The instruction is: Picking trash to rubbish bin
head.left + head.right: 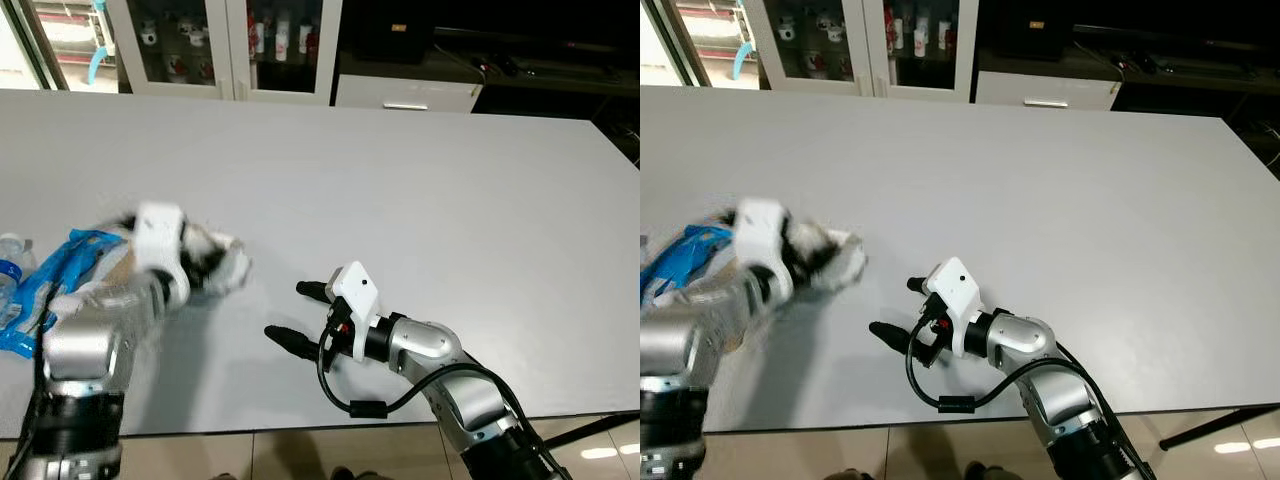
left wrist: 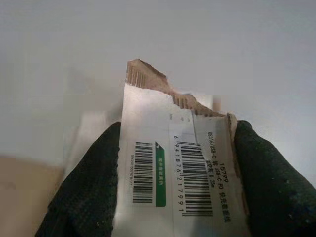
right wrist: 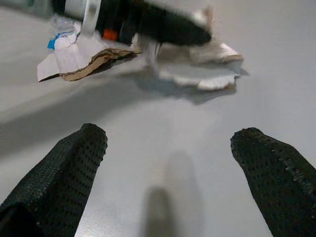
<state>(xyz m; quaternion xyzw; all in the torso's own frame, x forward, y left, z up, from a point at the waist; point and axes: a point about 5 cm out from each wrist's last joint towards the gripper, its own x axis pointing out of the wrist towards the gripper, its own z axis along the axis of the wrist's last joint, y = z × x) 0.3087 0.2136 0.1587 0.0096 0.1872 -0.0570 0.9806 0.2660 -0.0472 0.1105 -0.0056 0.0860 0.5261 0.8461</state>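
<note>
Clamped between the two black fingers (image 2: 89,187) of the left gripper (image 2: 180,182): a torn piece of corrugated cardboard (image 2: 177,163) with white barcode labels, ragged edge poking out past the fingertips, above the grey table (image 1: 420,190). Blurred in the head views, so probably mid-swing. Just behind that gripper, toward the left table edge: a blue wrapper (image 1: 55,275) and a clear plastic bottle (image 1: 12,262), both lying flat. Across from it, the right gripper (image 1: 297,312), jaws spread wide and holding nothing, low over bare tabletop. Ahead of those open fingers: crumpled white paper (image 3: 207,74) and a cardboard scrap (image 3: 84,61) beneath the left arm. No bin visible. Best to keep the squeeze firm on the thin card, lift clear of the loose paper, and carry level.
</note>
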